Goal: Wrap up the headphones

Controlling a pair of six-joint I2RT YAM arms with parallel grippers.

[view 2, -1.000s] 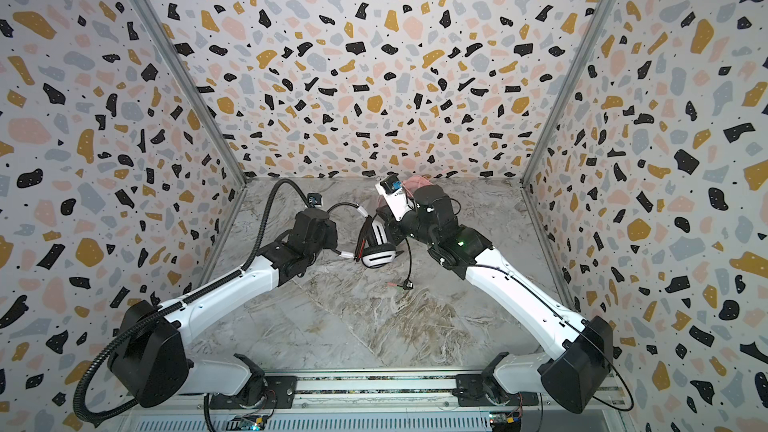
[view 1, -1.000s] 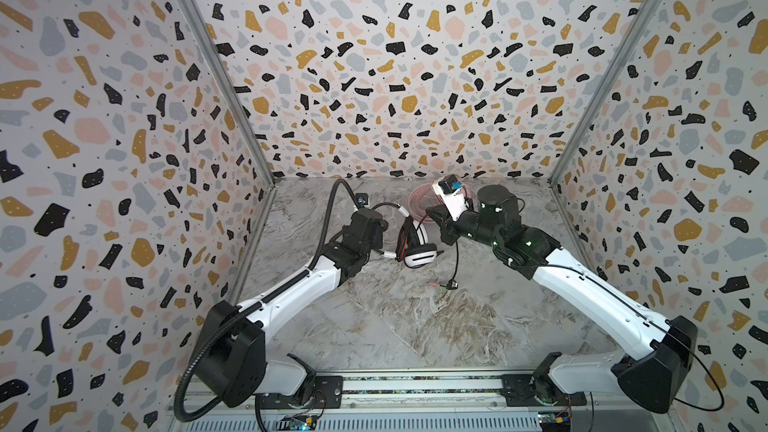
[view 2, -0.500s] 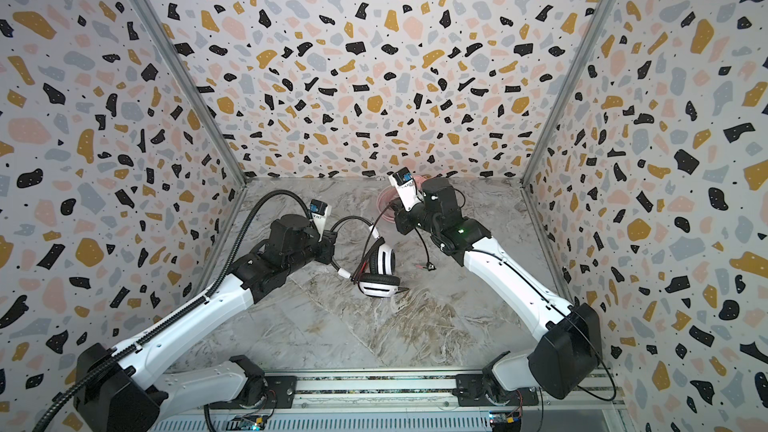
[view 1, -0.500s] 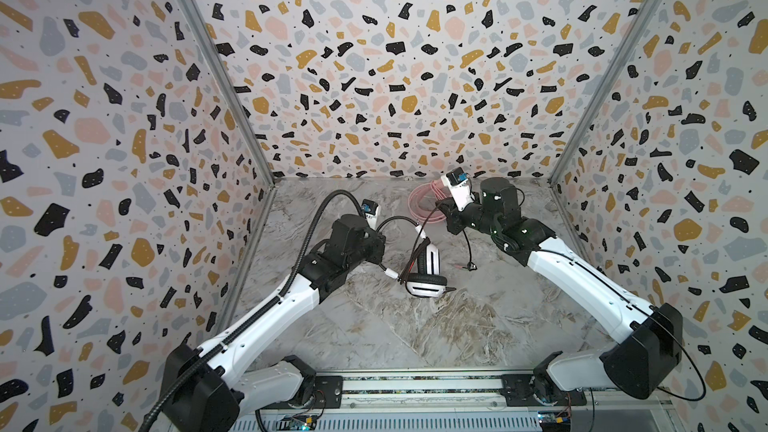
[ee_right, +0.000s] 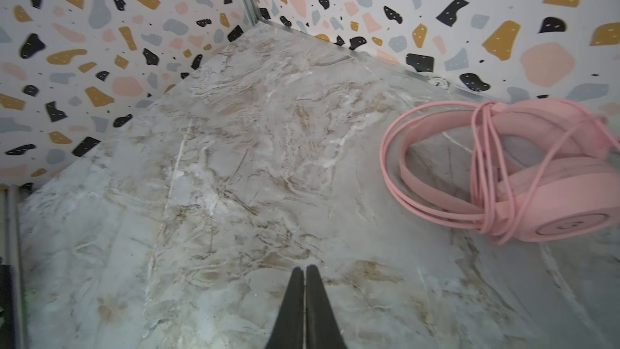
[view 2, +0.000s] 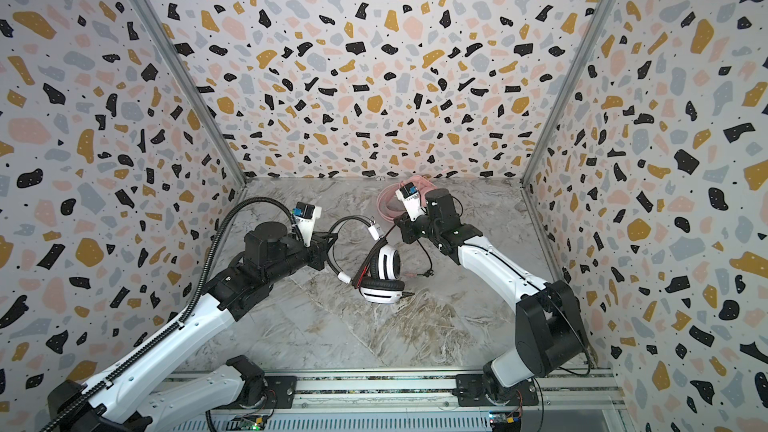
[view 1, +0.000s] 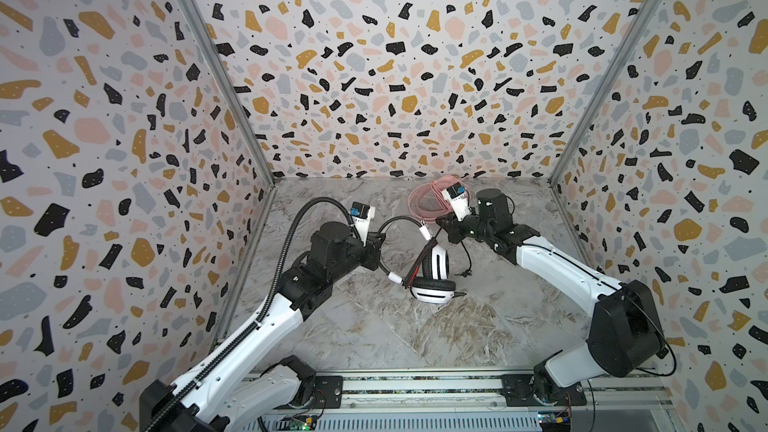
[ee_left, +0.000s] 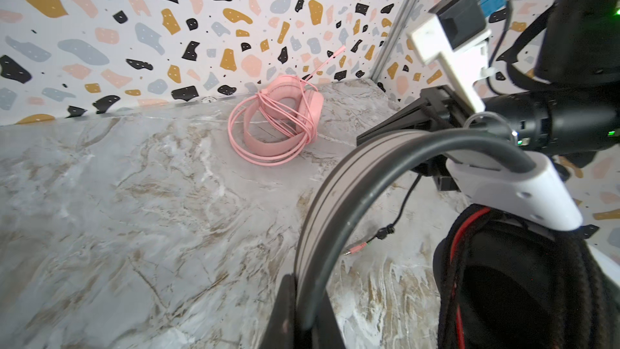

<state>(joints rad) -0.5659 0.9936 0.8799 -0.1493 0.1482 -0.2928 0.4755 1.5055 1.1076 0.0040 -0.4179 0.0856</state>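
left gripper (view 1: 375, 250) clamped on band of white striped headset (view 1: 435, 271), lower cup now held clear of table (view 1: 353, 326) | right gripper (ee_right: 304, 284) pulled back, pinched shut, black cable held | black cable tail (view 1: 468, 258) left dangling, so wrap's judged unfinished imo | pink headset (ee_right: 536, 176) wrapped, parked at back

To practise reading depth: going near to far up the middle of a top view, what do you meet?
Grey metal rail at the front edge → white over-ear headset with black stripes → pink over-ear headset wound in its cable → speckled terrazzo-patterned back wall.
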